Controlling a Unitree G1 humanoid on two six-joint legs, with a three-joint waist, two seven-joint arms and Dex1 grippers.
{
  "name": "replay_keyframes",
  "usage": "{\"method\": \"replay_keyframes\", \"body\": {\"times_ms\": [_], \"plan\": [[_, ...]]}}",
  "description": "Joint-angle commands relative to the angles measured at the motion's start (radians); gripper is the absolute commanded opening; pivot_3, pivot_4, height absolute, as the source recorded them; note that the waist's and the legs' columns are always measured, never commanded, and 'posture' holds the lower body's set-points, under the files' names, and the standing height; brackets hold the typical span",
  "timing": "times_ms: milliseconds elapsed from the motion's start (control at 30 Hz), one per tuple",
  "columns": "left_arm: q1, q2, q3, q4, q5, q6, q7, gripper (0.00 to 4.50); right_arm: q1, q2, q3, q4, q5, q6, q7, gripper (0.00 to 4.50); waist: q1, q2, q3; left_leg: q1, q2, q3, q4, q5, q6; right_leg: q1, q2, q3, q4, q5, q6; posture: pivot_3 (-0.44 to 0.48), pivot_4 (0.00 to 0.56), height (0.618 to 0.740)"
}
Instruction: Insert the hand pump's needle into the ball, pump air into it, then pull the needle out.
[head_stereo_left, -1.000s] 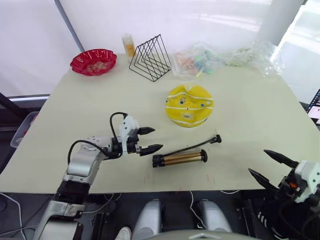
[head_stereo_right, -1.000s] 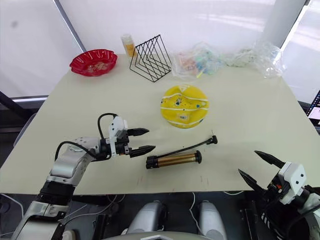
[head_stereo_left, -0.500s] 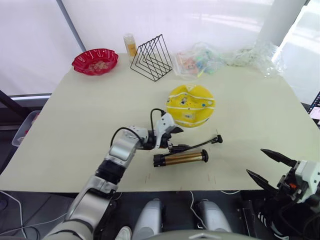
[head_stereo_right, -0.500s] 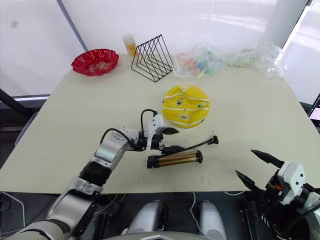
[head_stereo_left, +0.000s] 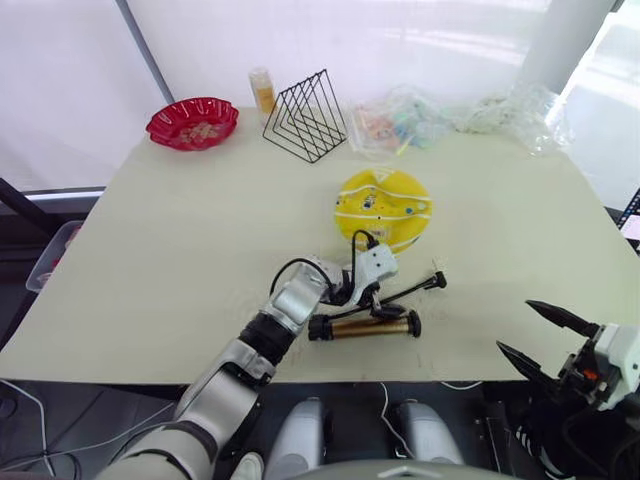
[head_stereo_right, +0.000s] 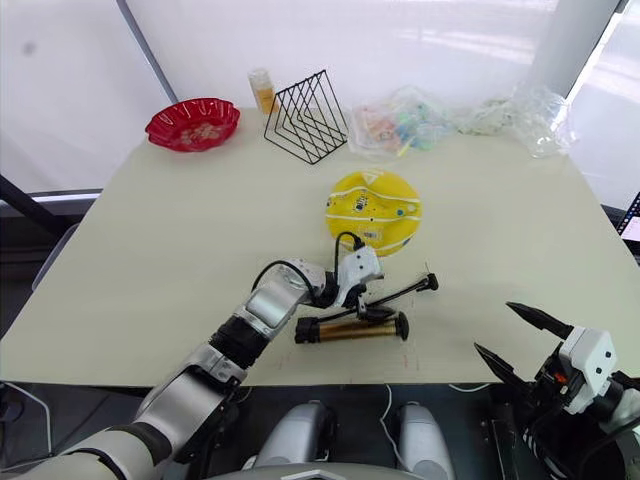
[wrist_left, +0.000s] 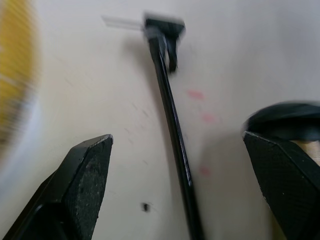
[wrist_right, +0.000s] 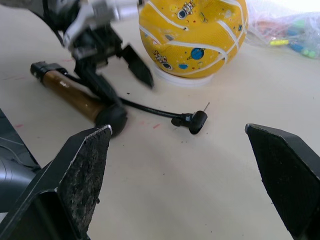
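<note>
The yellow ball (head_stereo_left: 380, 207) with white seams sits mid-table. In front of it lies the hand pump (head_stereo_left: 365, 327), its gold barrel flat on the table and its thin black hose (wrist_left: 172, 130) running to the needle (wrist_right: 206, 106) on its black fitting (head_stereo_left: 437, 280). The needle is out of the ball, resting on the table. My left gripper (head_stereo_left: 383, 300) is open just above the table. Its fingers straddle the hose, one beside the pump's black end cap (wrist_right: 112, 119). My right gripper (head_stereo_left: 515, 326) hangs open over the table's near right part, holding nothing.
A red scalloped bowl (head_stereo_left: 192, 122) sits at the far left. A black wire rack (head_stereo_left: 305, 115) and a small bottle (head_stereo_left: 263, 92) stand behind the ball. Clear plastic bags (head_stereo_left: 400, 120) lie along the far edge. Bare tabletop (head_stereo_left: 500, 230) lies right of the ball.
My left arm has swept right, from left of the pump to over its hose, with its fingers still open. The right gripper has barely moved.
</note>
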Motion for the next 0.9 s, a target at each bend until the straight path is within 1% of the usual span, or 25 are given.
{"method": "replay_keyframes", "body": {"times_ms": [33, 167, 300, 400, 433, 467, 533, 567, 667, 700, 833, 900], "plan": [[-0.005, -0.025, -0.018, 0.041, 0.028, 0.013, 0.014, 4.42, 0.005, -0.013, -0.038, -0.048, 0.022, 0.001, -0.006, 4.50, 0.004, 0.000, 0.000, 0.000, 0.000, -0.001, 0.000, 0.000, 0.000, 0.000, 0.000, -0.001, 0.000, 0.000, 0.000, 0.000, 0.150, 0.737], [-0.018, -0.042, -0.027, 0.087, 0.054, -0.005, 0.020, 4.42, 0.005, -0.014, -0.039, -0.056, 0.023, 0.005, -0.010, 4.50, 0.005, 0.001, -0.001, 0.000, 0.000, -0.002, 0.004, 0.000, 0.000, 0.002, 0.000, -0.001, 0.000, -0.001, -0.001, 0.000, 0.150, 0.737], [-0.023, -0.060, -0.038, 0.113, 0.063, -0.013, 0.002, 4.42, 0.000, -0.017, -0.040, -0.060, 0.022, 0.009, -0.013, 4.50, 0.006, 0.001, -0.001, 0.000, 0.001, -0.002, 0.007, 0.000, 0.000, 0.003, -0.002, -0.001, 0.000, -0.002, 0.003, 0.000, 0.150, 0.737], [-0.015, -0.063, -0.047, 0.107, 0.068, -0.022, -0.017, 3.66, -0.001, -0.018, -0.041, -0.061, 0.021, 0.012, -0.014, 4.50, 0.005, 0.001, -0.001, 0.000, 0.001, -0.002, 0.007, 0.000, 0.000, 0.004, -0.002, -0.001, 0.000, -0.002, 0.003, 0.000, 0.150, 0.737], [-0.012, -0.064, -0.047, 0.104, 0.069, -0.023, -0.020, 3.17, 0.000, -0.018, -0.042, -0.062, 0.022, 0.012, -0.014, 4.50, 0.005, 0.001, -0.001, 0.000, 0.001, -0.002, 0.007, 0.000, 0.000, 0.004, -0.002, -0.001, 0.000, -0.001, 0.001, 0.000, 0.150, 0.737], [-0.009, -0.064, -0.047, 0.100, 0.070, -0.023, -0.022, 2.93, 0.001, -0.019, -0.042, -0.062, 0.021, 0.013, -0.015, 4.50, 0.005, 0.001, -0.001, 0.000, 0.001, -0.002, 0.006, 0.000, 0.000, 0.004, -0.002, -0.001, 0.000, 0.000, 0.000, 0.000, 0.150, 0.737], [-0.002, -0.063, -0.050, 0.091, 0.071, -0.027, -0.027, 2.16, 0.003, -0.019, -0.042, -0.065, 0.020, 0.016, -0.015, 4.50, 0.005, 0.001, -0.001, 0.000, 0.001, -0.002, 0.006, 0.000, 0.001, 0.004, -0.002, -0.001, 0.000, 0.000, 0.000, 0.000, 0.150, 0.737], [0.002, -0.062, -0.051, 0.086, 0.071, -0.029, -0.030, 1.64, 0.004, -0.019, -0.042, -0.066, 0.020, 0.018, -0.016, 4.50, 0.005, 0.001, -0.001, 0.000, 0.001, -0.002, 0.006, 0.000, 0.001, 0.004, -0.002, -0.001, -0.001, 0.000, 0.000, 0.000, 0.150, 0.737], [0.007, -0.062, -0.051, 0.079, 0.074, -0.032, -0.035, 0.32, 0.006, -0.019, -0.042, -0.069, 0.020, 0.021, -0.017, 4.50, 0.005, 0.001, -0.001, -0.001, 0.001, -0.002, 0.006, 0.000, 0.001, 0.003, -0.002, -0.001, -0.001, 0.000, 0.000, 0.000, 0.150, 0.737], [0.007, -0.062, -0.051, 0.078, 0.075, -0.032, -0.036, 0.06, 0.006, -0.019, -0.042, -0.069, 0.020, 0.021, -0.018, 4.50, 0.005, 0.001, -0.001, -0.001, 0.001, -0.002, 0.006, 0.000, 0.001, 0.003, -0.002, -0.001, -0.001, 0.000, 0.000, 0.000, 0.150, 0.737], [0.034, -0.063, -0.030, 0.014, 0.034, -0.043, -0.065, 0.06, 0.001, -0.010, -0.031, -0.095, 0.033, 0.057, -0.047, 4.50, 0.002, 0.002, -0.002, 0.000, 0.001, -0.002, 0.006, 0.000, 0.001, 0.003, -0.002, -0.001, -0.001, 0.000, 0.000, 0.000, 0.150, 0.737], [0.049, -0.066, -0.006, -0.025, 0.005, -0.060, -0.073, 0.06, -0.006, 0.002, -0.022, -0.127, 0.054, 0.109, -0.090, 4.50, 0.002, 0.002, -0.002, -0.001, 0.001, -0.002, 0.006, 0.000, 0.001, 0.003, -0.002, -0.001, -0.001, 0.000, 0.000, 0.000, 0.150, 0.737]]}}
